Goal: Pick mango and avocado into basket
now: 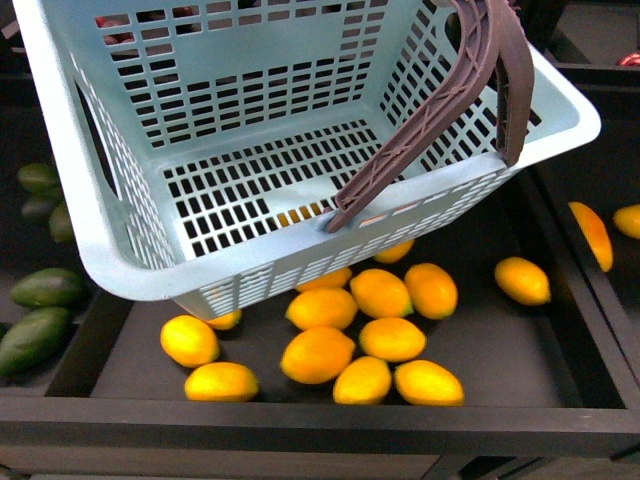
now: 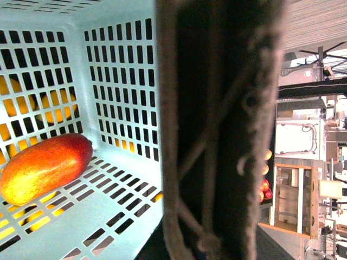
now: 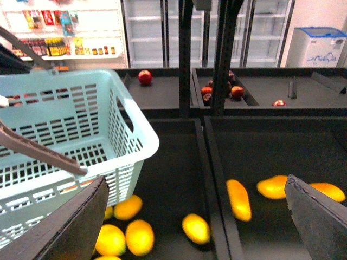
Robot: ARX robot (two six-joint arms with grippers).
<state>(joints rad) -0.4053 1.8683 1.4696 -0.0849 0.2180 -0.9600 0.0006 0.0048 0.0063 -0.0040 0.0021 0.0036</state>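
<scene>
The light teal basket (image 1: 120,230) hangs tilted over a dark tray of several yellow-orange mangoes (image 1: 318,354). My left gripper is shut on its brown handle (image 2: 217,135), which fills the left wrist view and hides the fingers. In that view one red-orange mango (image 2: 43,168) lies on the basket's slotted floor (image 2: 103,200). Dark green avocados (image 1: 45,288) lie in the compartment to the left, beyond the basket's corner. My right gripper (image 3: 195,225) is open and holds nothing, hovering above the mangoes (image 3: 195,227) to the right of the basket (image 3: 130,141).
A black divider rail (image 1: 560,260) separates the tray from a right compartment holding more mangoes (image 1: 592,232). The shelf's front edge (image 1: 320,415) runs below. Red apples (image 3: 145,77) sit in rear bins, with glass fridge doors (image 3: 157,32) behind.
</scene>
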